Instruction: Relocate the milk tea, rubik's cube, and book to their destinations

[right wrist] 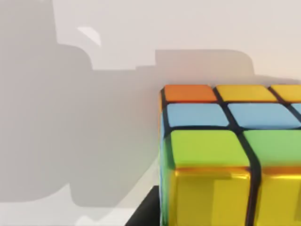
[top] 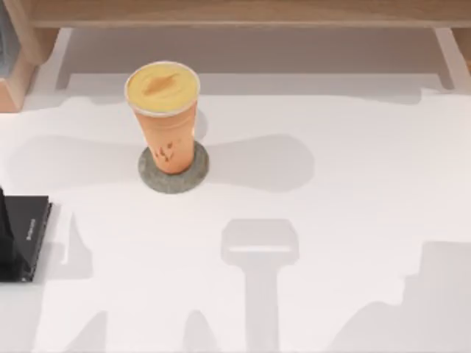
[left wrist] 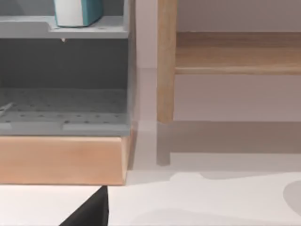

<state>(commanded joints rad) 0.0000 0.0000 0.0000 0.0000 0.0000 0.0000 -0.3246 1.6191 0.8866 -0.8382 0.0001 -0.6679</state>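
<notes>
White worktop (top: 331,243) with a wooden frame along the back edge and a wood-and-grey shelf unit (left wrist: 63,117) off in the upper left corner. So where are we at: the milk tea (top: 163,118) is already parked upright on the grey coaster (top: 174,176), upper left of centre in the top view, so that one looks done to me

The book (left wrist: 77,12), teal with white pages, is sitting up on the grey shelf at the upper left of the left wrist view, while the black book (top: 23,237) lies flat at the far left edge of the worktop. So the black one hasn't reached it yet, that step is left

The rubik's cube (right wrist: 230,155) is huge in the lower right of the right wrist view, right up against the camera, probably in the right arm's jaws, but I honestly cannot tell whether they're pinching it or spread. Same for the left jaws, can't tell. Cube's destination isn't obvious either, so call it one of three done
</notes>
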